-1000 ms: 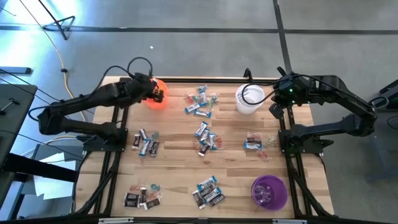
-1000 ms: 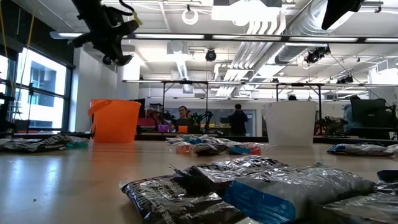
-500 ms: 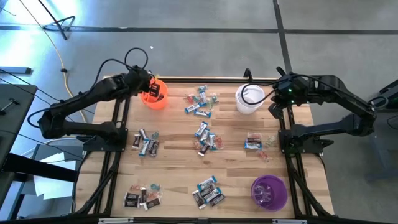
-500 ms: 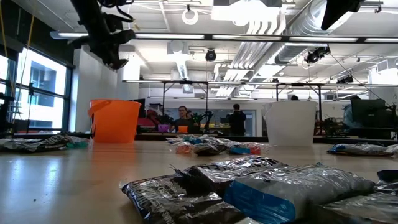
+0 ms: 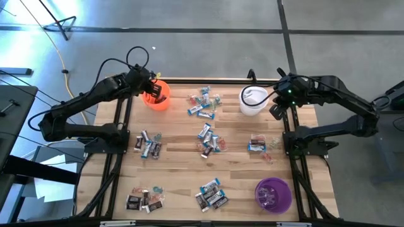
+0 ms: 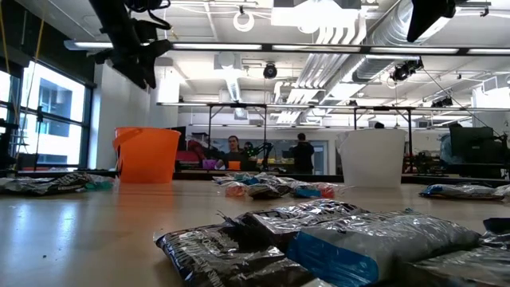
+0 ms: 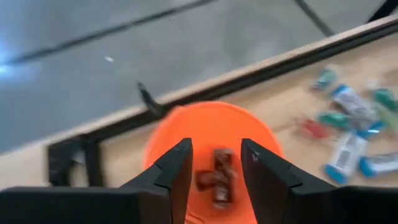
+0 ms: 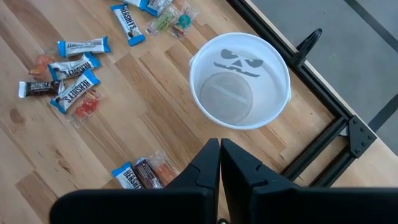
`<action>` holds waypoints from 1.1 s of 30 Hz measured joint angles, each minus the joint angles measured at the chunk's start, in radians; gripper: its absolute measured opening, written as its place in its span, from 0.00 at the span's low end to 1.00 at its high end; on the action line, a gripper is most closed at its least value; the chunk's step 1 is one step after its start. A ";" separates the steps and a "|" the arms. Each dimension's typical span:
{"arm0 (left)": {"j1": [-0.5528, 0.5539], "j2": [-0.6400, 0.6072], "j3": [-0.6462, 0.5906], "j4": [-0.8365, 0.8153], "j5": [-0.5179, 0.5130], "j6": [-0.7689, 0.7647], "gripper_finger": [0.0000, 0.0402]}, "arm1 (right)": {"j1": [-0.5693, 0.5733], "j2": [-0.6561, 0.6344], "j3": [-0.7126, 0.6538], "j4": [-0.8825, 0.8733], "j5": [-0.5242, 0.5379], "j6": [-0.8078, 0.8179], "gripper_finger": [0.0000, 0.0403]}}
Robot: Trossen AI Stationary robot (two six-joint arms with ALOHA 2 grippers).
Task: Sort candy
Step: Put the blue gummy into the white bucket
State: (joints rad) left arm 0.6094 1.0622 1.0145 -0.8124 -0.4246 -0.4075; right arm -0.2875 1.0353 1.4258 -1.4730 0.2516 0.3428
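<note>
The left gripper (image 5: 153,90) is hanging over the far-left corner of the wooden desk (image 5: 177,164), right above the round orange plastic cup (image 5: 157,94). Its fingers are spread apart with nothing between them, and a couple of dark brown wrapped pieces (image 7: 217,179) sit down inside that cup.

Over at the far-right corner, the right gripper (image 5: 276,111) sits just beside the white plastic cup with the jack-o'-lantern face (image 8: 240,79), fingers pressed together and holding nothing. That cup looks bare inside.

The candy (image 5: 209,140), small wrapped pieces in blue-and-white, dark brown and some reddish or teal, lies in loose clusters all over the desk: one bunch near the far edge between the two cups, one in the middle, one toward the left edge, a small one toward the right edge, and two along the near edge. A translucent purple plastic cup (image 5: 273,194) stands at the near-right corner.
</note>
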 joint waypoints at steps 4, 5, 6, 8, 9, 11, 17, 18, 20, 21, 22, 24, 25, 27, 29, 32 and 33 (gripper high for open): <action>-0.001 0.000 0.000 -0.053 0.254 -0.101 0.31 | 0.000 0.004 0.000 -0.003 0.000 0.018 0.02; -0.001 0.000 0.000 -0.083 0.320 -0.129 0.31 | 0.000 0.005 0.000 -0.004 0.000 0.018 0.02; -0.002 0.000 0.000 -0.117 0.381 -0.157 0.31 | 0.000 0.005 0.000 -0.004 0.000 0.018 0.02; -0.014 0.000 0.000 -0.205 0.473 -0.197 0.31 | 0.000 0.004 0.000 -0.004 0.000 0.017 0.02; -0.026 0.000 0.000 -0.245 0.495 -0.217 0.31 | 0.000 0.005 0.000 -0.004 0.000 0.017 0.02; -0.059 0.000 -0.005 -0.321 0.509 -0.259 0.31 | 0.000 0.004 0.000 -0.004 0.000 0.016 0.02; -0.170 0.000 -0.007 -0.423 0.507 -0.335 0.31 | 0.000 0.004 0.000 -0.004 0.000 0.011 0.02; -0.189 0.000 -0.007 -0.416 0.499 -0.349 0.31 | 0.000 0.004 0.000 -0.004 0.000 0.005 0.02; -0.228 0.003 -0.007 -0.405 0.461 -0.386 0.31 | 0.000 0.004 0.000 -0.004 0.000 -0.007 0.02; -0.248 0.008 -0.007 -0.403 0.444 -0.404 0.31 | 0.000 0.004 0.000 -0.004 0.000 -0.008 0.02; -0.266 0.016 -0.007 -0.403 0.435 -0.417 0.32 | 0.000 0.004 0.000 -0.004 0.000 -0.008 0.02; -0.297 0.034 -0.007 -0.403 0.430 -0.436 0.32 | 0.000 0.004 0.000 -0.004 0.000 -0.007 0.02; -0.313 0.045 -0.007 -0.403 0.430 -0.444 0.32 | 0.000 0.004 0.000 -0.005 0.000 -0.008 0.02; -0.348 0.080 -0.007 -0.403 0.435 -0.453 0.32 | 0.000 0.004 0.000 -0.005 0.000 -0.008 0.02; -0.384 0.122 -0.007 -0.403 0.438 -0.453 0.32 | 0.000 0.004 0.000 -0.005 0.000 -0.008 0.02; -0.427 0.191 -0.007 -0.403 0.438 -0.429 0.32 | 0.000 0.004 0.000 -0.005 0.000 -0.008 0.02; -0.440 0.217 -0.007 -0.403 0.438 -0.417 0.32 | 0.000 0.004 0.000 -0.006 0.000 -0.008 0.02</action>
State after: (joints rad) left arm 0.1690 1.2790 1.0077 -1.2152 0.0136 -0.8248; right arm -0.2874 1.0397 1.4258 -1.4790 0.2516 0.3349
